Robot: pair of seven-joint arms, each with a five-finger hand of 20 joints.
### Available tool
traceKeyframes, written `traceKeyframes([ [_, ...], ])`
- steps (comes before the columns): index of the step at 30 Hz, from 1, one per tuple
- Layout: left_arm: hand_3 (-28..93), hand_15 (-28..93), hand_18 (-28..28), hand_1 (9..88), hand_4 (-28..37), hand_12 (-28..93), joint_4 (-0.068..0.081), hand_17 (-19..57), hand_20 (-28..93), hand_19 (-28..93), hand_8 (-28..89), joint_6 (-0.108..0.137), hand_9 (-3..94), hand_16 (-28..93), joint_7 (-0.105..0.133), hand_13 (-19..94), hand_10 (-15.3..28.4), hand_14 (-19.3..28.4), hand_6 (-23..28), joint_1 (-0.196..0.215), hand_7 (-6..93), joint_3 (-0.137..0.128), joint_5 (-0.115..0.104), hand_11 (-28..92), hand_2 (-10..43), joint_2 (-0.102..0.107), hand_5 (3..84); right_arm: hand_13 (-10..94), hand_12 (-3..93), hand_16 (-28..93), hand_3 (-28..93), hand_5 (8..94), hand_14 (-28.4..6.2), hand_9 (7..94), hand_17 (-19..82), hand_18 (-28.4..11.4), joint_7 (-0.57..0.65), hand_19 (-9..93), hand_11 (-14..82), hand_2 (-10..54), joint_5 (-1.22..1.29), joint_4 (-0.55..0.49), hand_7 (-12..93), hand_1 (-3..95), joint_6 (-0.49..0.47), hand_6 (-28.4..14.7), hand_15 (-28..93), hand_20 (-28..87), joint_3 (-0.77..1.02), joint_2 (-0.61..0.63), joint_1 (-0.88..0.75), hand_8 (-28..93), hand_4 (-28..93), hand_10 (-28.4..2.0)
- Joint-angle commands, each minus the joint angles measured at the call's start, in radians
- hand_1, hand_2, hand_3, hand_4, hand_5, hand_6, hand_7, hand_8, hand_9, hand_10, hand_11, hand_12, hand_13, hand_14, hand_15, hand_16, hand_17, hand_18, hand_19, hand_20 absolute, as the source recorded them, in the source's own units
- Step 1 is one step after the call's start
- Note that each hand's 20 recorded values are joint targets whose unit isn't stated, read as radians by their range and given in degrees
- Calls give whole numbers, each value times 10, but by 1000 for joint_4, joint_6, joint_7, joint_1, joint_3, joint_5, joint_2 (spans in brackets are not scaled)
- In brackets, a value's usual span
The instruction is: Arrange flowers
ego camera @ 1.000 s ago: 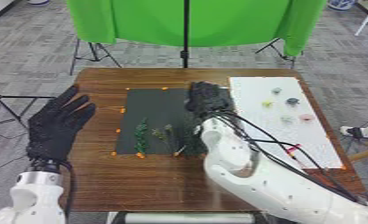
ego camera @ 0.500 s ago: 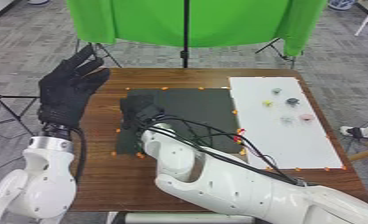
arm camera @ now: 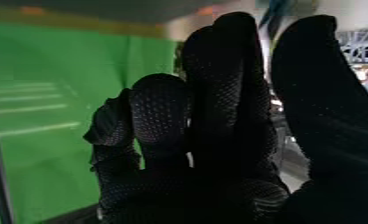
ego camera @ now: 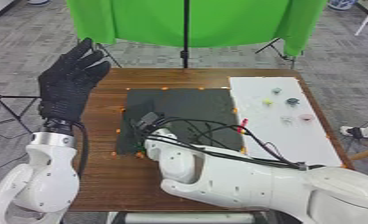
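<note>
Grey carpet (ego camera: 340,60) and a green backdrop (ego camera: 194,27) sit behind the wooden counter (ego camera: 109,187). Dark mat (ego camera: 194,102) on it, white sheet (ego camera: 262,145) alongside on the right. Task's flowers: small pale and yellow blooms plus a dark one (ego camera: 292,101) lie loose on the far part of the white sheet; a bit of green stem (ego camera: 140,149) pokes out near the mat's near left corner. Red item (ego camera: 243,125) near the mat/sheet border, can't tell what. Right hand (ego camera: 139,116) is over the mat's left side, fingers (arm camera: 223,80) loose, a couple bent, thumb apart from them, a flower held. Left hand (ego camera: 68,86) raised at far left, fingers extended, nothing held. Step, as judged: setting down the flower in hand. Next move calls for lowering the flower onto the mat, opening thumb and fingers around it, drawing away gently. Risk: neighbouring sprigs snagging or leaves bending.
</note>
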Motion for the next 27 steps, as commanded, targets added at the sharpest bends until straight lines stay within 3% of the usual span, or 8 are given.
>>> traceKeyframes([
  [1, 802, 547, 261, 242, -234, 110, 10, -78, 149, 586, -86, -21, 370, -101, -25, 286, 215, 284, 121, 14, 118, -6, 1, 269, 64, -15, 414, 637, 209, 181, 701, 716, -109, 763, 221, -241, -45, 883, 543, -95, -59, -24, 168, 396, -45, 41, 844, 536, 83, -4, -28, -130, -283, -105],
  [4, 802, 546, 261, 242, -234, 110, -1, -78, 149, 586, -86, -6, 369, -101, -15, 286, 215, 284, 121, 47, 118, -20, -2, 269, 64, -15, 414, 629, 208, 179, 698, 694, -111, 754, 215, -242, -84, 881, 549, -95, -98, -41, 167, 384, -78, 34, 849, 542, 150, -5, -90, -131, -283, -108],
  [8, 802, 546, 261, 242, -234, 110, -43, -78, 149, 586, -86, 11, 369, -101, -78, 285, 215, 284, 121, 172, 119, -109, 11, 269, 64, -63, 414, 626, 205, 175, 698, 687, -112, 749, 214, -243, -128, 878, 552, -95, -150, -123, 167, 366, -129, 31, 851, 547, 325, 5, -251, -130, -283, -110],
  [9, 803, 546, 261, 242, -233, 110, -53, -78, 149, 586, -86, 20, 369, -101, -45, 285, 215, 284, 121, 215, 118, -125, 2, 269, 64, -63, 414, 625, 204, 174, 700, 683, -112, 745, 214, -243, -125, 878, 550, -95, -132, -145, 166, 362, -113, 29, 851, 547, 339, 24, -248, -131, -283, -111],
  [11, 802, 547, 261, 243, -233, 110, -61, -78, 149, 586, -86, 26, 370, -102, -50, 285, 215, 284, 121, 266, 119, -150, -1, 270, 64, -89, 414, 619, 193, 171, 707, 673, -116, 739, 211, -244, -92, 874, 528, -95, -92, -211, 166, 354, -110, 27, 845, 547, 413, 76, -289, -131, -283, -114],
  [16, 802, 547, 261, 242, -234, 110, -81, -78, 149, 586, -85, 53, 369, -101, -22, 285, 214, 284, 121, 367, 118, -180, -18, 269, 64, -103, 414, 594, 162, 141, 720, 647, -128, 728, 201, -248, 24, 853, 414, -95, 39, -328, 161, 349, -77, 17, 796, 537, 589, 252, -347, -129, -283, -125],
  [24, 803, 547, 261, 241, -234, 110, -92, -79, 150, 586, -85, 65, 368, -101, 8, 284, 214, 284, 122, 409, 118, -165, -28, 268, 64, -107, 414, 559, 150, 118, 747, 586, -137, 671, 189, -249, 156, 835, 334, -95, 133, -372, 158, 347, -28, -7, 760, 521, 828, 491, -500, -126, -283, -154],
  [27, 803, 548, 262, 241, -234, 110, -91, -79, 150, 586, -86, 73, 368, -102, 41, 284, 214, 284, 119, 411, 118, -153, -44, 268, 64, -96, 411, 544, 146, 111, 754, 557, -141, 648, 188, -249, 206, 837, 321, -95, 143, -369, 158, 340, -19, -7, 761, 518, 890, 553, -551, -126, -283, -163],
])
